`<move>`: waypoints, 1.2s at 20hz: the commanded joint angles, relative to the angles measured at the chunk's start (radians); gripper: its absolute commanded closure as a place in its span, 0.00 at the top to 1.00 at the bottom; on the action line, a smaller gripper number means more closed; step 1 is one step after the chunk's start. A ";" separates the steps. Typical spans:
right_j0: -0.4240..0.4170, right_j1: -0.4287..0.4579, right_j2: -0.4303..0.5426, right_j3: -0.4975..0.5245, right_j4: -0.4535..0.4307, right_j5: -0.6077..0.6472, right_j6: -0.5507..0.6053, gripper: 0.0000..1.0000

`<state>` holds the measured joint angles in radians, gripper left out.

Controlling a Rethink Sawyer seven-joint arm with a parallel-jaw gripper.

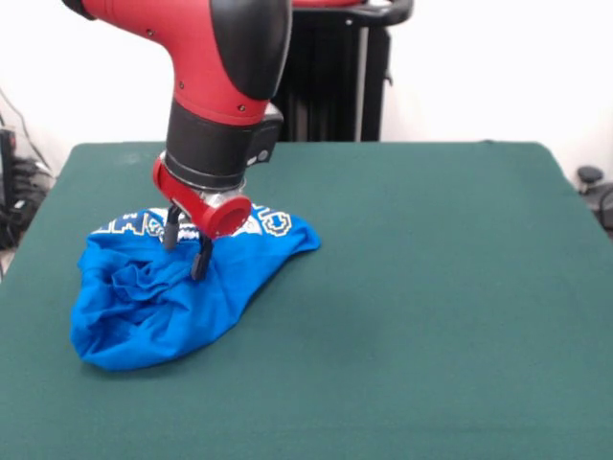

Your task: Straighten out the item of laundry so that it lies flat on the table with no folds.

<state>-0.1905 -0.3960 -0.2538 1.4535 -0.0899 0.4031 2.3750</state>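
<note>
The table (431,287) is lying dark green and mostly bare, and the item of laundry (153,307), a bright blue shirt, is sitting bunched toward its left side, rumpled into ridges with a strip of white lettering showing along its far edge. I am pressing my gripper (186,251) down into the upper middle of the heap, fingers narrowly apart with cloth bunching between them. My worry is that I am catching more than one layer, so pulling would drag the whole bundle and tighten the folds. I could also be pinning cloth under my tips and sliding it toward the table's left edge.
</note>
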 commanded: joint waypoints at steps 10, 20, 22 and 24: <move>0.070 0.098 0.037 0.070 0.015 -0.007 0.137 1.00; 0.177 0.171 -0.110 0.009 0.030 -0.061 0.236 1.00; 0.195 0.187 -0.140 -0.002 0.043 -0.062 0.249 1.00; 0.223 0.205 -0.178 -0.009 0.057 -0.060 0.270 1.00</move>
<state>-0.0492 -0.2761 -0.3852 1.4537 -0.0874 0.3747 2.3750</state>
